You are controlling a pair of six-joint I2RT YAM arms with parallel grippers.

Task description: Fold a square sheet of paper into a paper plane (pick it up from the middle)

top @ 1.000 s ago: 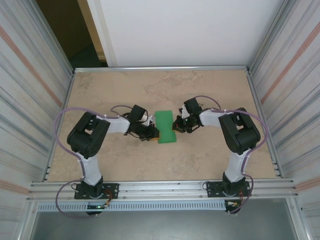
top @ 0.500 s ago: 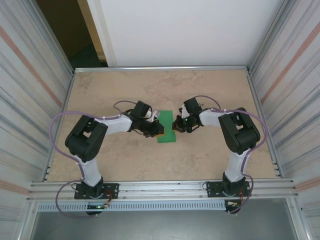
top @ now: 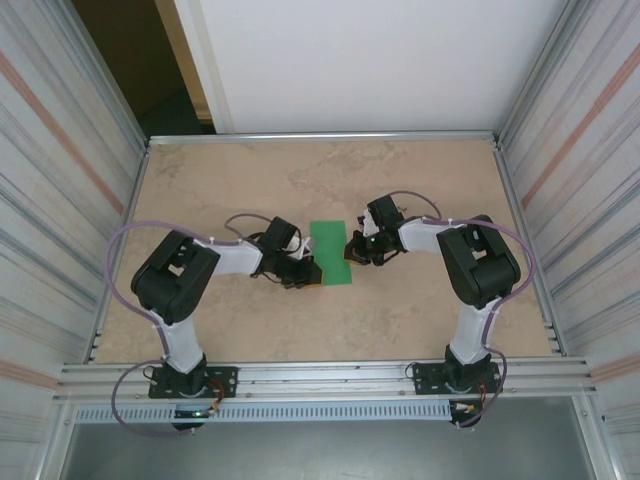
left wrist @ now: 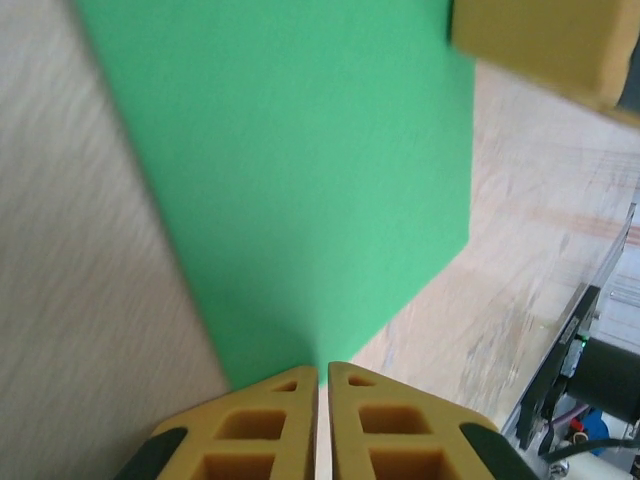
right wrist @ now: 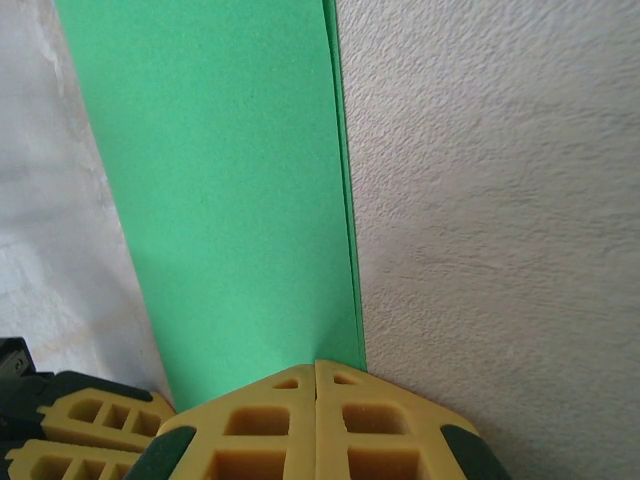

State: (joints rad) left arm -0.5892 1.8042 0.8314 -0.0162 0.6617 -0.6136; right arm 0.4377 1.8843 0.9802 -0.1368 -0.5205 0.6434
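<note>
From here the top view reads bright and even; soft light falls from above, leaving only faint shadows on the table; the left wrist view is smeared, the square sheet of paper soft-edged; the right wrist view is sharper, its table grain crisp.

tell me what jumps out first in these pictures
The bright green paper, folded to a narrow strip, lies flat in the middle of the table. The left hand and right hand meet it from either side, the left slightly open, the right shut, tips at its edges.
</note>
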